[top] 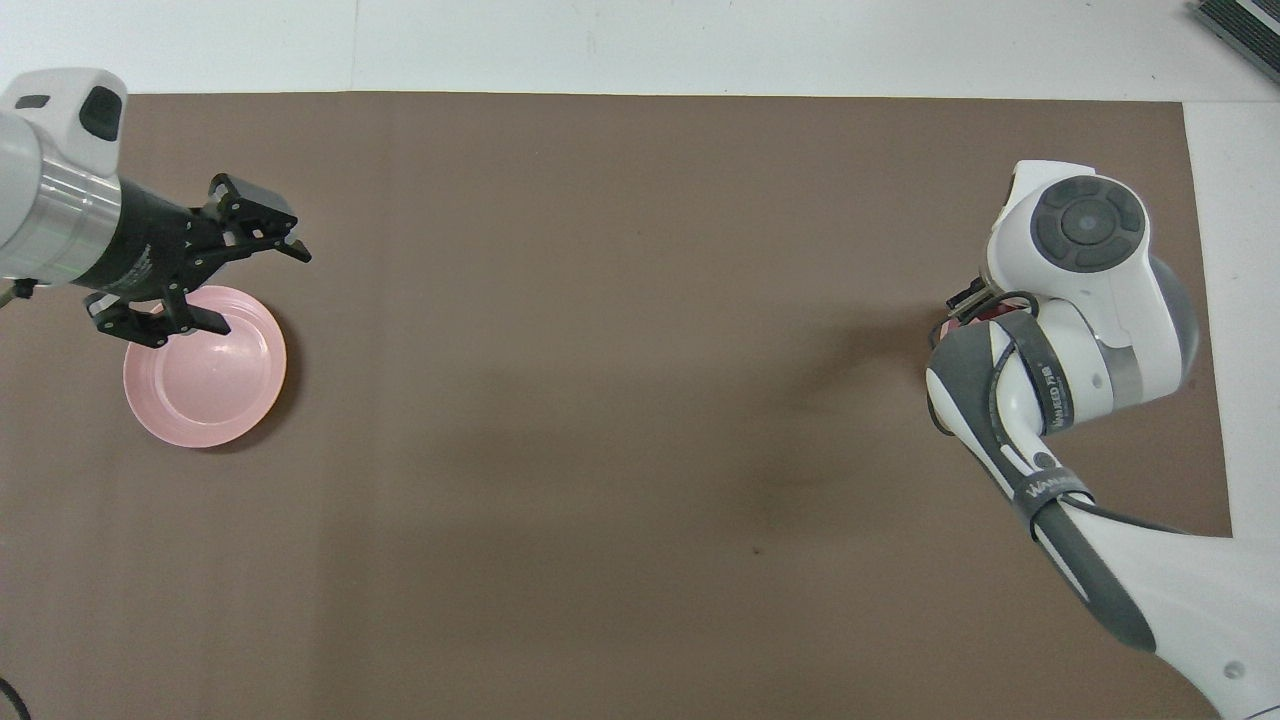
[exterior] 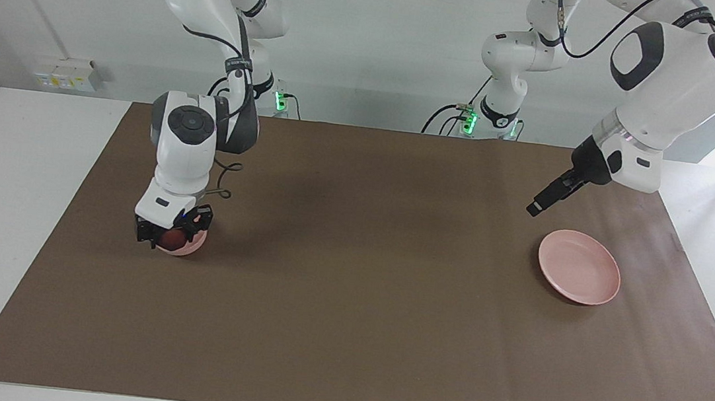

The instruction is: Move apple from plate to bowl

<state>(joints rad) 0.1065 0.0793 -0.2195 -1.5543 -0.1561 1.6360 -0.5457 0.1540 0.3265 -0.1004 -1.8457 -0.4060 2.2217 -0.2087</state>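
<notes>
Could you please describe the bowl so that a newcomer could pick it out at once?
Start at the brown mat and go to the right arm's end. There the small, deep, pale pink bowl sits under the right hand, which holds a dark red apple. The other pink dish is wider and flat.

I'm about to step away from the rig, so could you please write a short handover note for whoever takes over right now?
Right hand: shut on the apple, lowered into the bowl at the right arm's end of the table.
Left hand: open, holding nothing, raised over the mat by the plate's edge nearer the robots; that arm is moving.
Plate: no longer holds anything, at the left arm's end of the table.
Done: apple lifted off the plate and carried to the bowl.
Left: open the right hand to release the apple, then lift that hand away. I can't tell whether the apple already rests on the bowl's bottom.
</notes>
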